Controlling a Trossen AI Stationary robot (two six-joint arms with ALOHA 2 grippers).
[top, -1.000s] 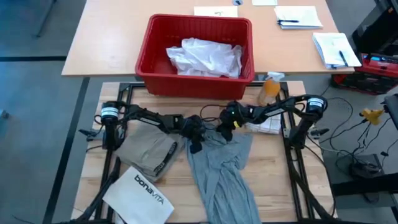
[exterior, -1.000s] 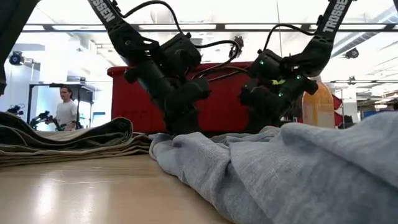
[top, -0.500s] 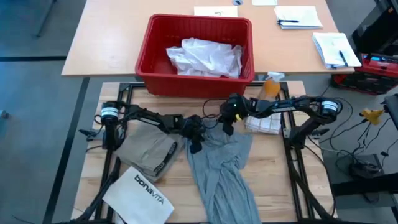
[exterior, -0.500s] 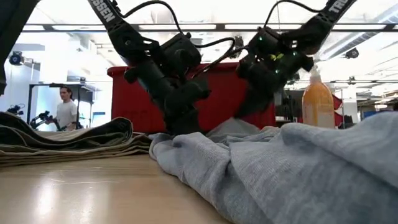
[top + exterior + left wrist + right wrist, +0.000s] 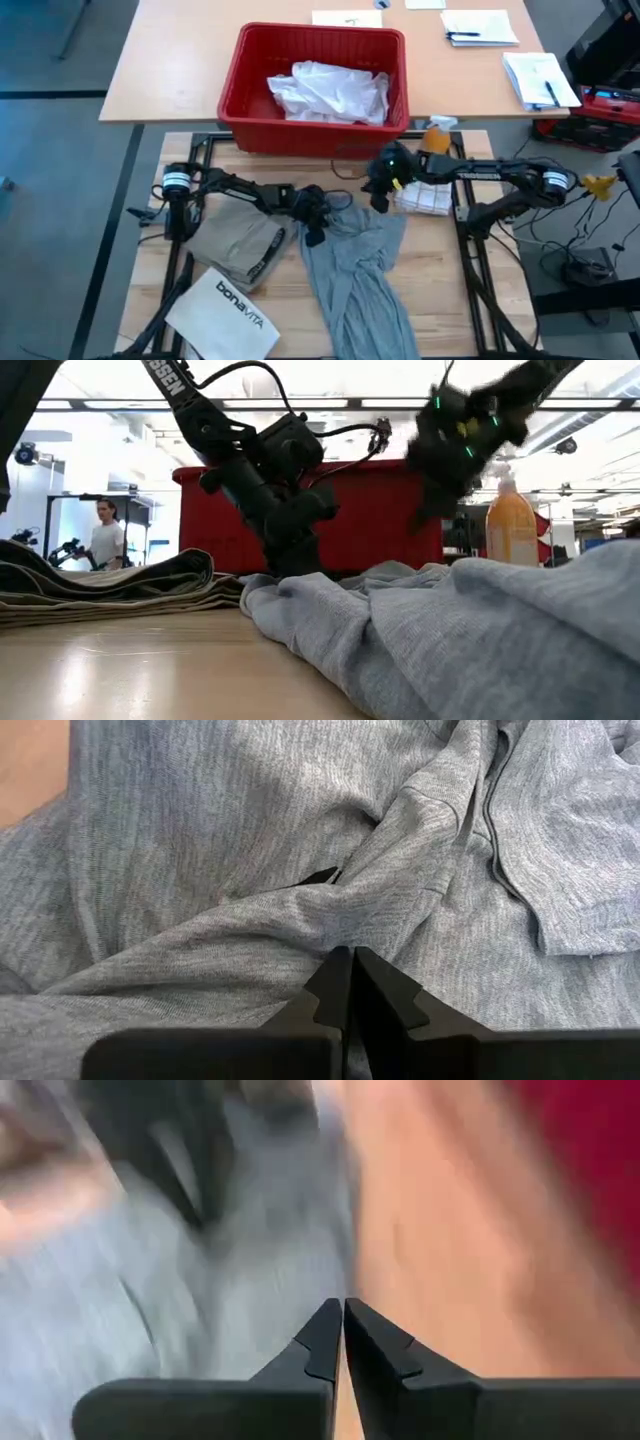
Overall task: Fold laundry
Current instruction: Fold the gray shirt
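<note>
My left gripper (image 5: 345, 982) pinches the grey T-shirt (image 5: 352, 262) mid-table; my right gripper (image 5: 342, 1330), seemingly empty, hangs closed above. A thin fold could slip free.

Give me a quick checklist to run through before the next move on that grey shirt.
1. Left pincer gripping the grey T-shirt: ok, fingers closed on a fold of the fabric.
2. Right pincer free of cloth: ok, closed on nothing and lifted above the shirt.
3. Shirt laid flat for folding: not ok, it lies bunched and twisted on the table.
4. Khaki-tan piece out of the way: ok, folded beside the shirt on the left arm's side.
5. Bonavita bag clear of the shirt: ok, it lies apart near the front edge.
6. Orange spray bottle clear of the right arm: cannot tell, it stands close behind it.
</note>
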